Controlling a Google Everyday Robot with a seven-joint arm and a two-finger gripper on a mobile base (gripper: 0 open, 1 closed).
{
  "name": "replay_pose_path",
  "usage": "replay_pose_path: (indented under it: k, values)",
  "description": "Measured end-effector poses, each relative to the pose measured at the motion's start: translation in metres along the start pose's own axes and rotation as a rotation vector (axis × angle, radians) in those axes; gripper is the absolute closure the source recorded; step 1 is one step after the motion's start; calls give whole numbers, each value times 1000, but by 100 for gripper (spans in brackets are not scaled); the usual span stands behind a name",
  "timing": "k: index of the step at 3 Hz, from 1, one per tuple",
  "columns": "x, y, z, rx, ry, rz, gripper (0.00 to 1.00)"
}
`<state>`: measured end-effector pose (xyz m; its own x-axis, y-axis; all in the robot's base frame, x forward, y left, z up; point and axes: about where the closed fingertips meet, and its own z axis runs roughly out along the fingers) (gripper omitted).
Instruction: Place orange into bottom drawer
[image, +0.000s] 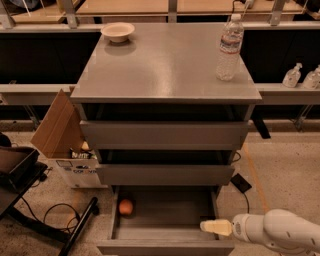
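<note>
The orange (125, 207) lies inside the open bottom drawer (165, 239), at its back left corner. The drawer is pulled out below the two upper grey drawers. My gripper (215, 227) is at the drawer's front right, over its right rim, on the end of the white arm that comes in from the lower right. It is well apart from the orange and holds nothing that I can see.
A cream bowl (117, 32) and a water bottle (229, 47) stand on the cabinet top (165, 70). An open cardboard box (65, 145) sits left of the cabinet. A black chair base and cables (55, 220) lie at the lower left. Bottles (300, 77) stand on the right shelf.
</note>
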<state>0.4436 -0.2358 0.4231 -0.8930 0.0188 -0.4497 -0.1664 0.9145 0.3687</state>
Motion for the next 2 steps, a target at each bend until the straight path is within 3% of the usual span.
replay_pose_path:
  k: [1,2]
  values:
    - [12,13,-63,50,-47,25,0]
    - [-9,29,-139,145,-278,151,0]
